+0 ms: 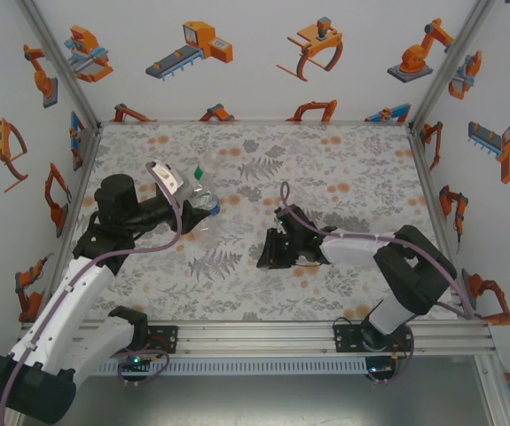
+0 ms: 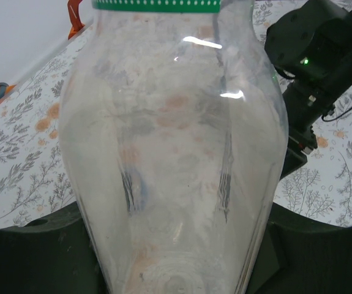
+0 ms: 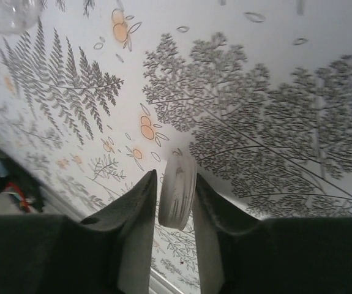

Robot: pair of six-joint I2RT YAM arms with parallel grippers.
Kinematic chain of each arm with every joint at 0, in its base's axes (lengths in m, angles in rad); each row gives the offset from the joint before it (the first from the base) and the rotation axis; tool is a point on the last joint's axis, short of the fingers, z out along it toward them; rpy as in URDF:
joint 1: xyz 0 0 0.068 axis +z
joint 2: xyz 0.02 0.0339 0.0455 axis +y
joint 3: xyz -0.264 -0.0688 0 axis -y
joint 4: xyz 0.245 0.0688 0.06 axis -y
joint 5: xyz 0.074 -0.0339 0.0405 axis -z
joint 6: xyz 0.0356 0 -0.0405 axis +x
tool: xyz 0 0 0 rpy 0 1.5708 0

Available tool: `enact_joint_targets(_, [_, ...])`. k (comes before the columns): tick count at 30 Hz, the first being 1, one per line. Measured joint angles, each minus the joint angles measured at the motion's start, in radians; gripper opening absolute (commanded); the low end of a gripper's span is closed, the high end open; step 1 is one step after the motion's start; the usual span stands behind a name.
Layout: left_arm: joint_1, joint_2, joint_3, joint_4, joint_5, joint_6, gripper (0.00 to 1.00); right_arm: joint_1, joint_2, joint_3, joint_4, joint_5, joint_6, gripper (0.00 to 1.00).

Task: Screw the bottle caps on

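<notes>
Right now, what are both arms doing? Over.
Left fingers shut on the bottle. Right fingers pinch a white cap on edge. Cap seen between them. Over.

The green-banded bottle (image 2: 176, 153) is clear, the cap (image 3: 177, 190) white, the tablecloth (image 3: 255, 92) grey-ferned with orange.

bottle (image 1: 203, 202) left of cap (image 3: 177, 190)

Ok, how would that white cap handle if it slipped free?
Probably light: the cap is small, thin plastic. Pinched on edge in the right end effector, its round rim would likely roll across the flat table. The ribbed side should resist slipping.
</notes>
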Motion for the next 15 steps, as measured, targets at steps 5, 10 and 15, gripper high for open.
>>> enact_joint_targets(5, [0.000, 0.000, 0.000, 0.000, 0.000, 0.000, 0.11, -0.037, -0.057, -0.032, -0.044, 0.010, 0.002, 0.43])
enact_joint_targets(10, [0.000, 0.000, 0.000, 0.000, 0.000, 0.000, 0.11, -0.023, -0.087, 0.047, -0.272, 0.144, -0.072, 0.46])
enact_joint_targets(15, [0.000, 0.000, 0.000, 0.000, -0.019, 0.000, 0.11, 0.053, -0.062, 0.198, -0.478, 0.304, -0.147, 0.47])
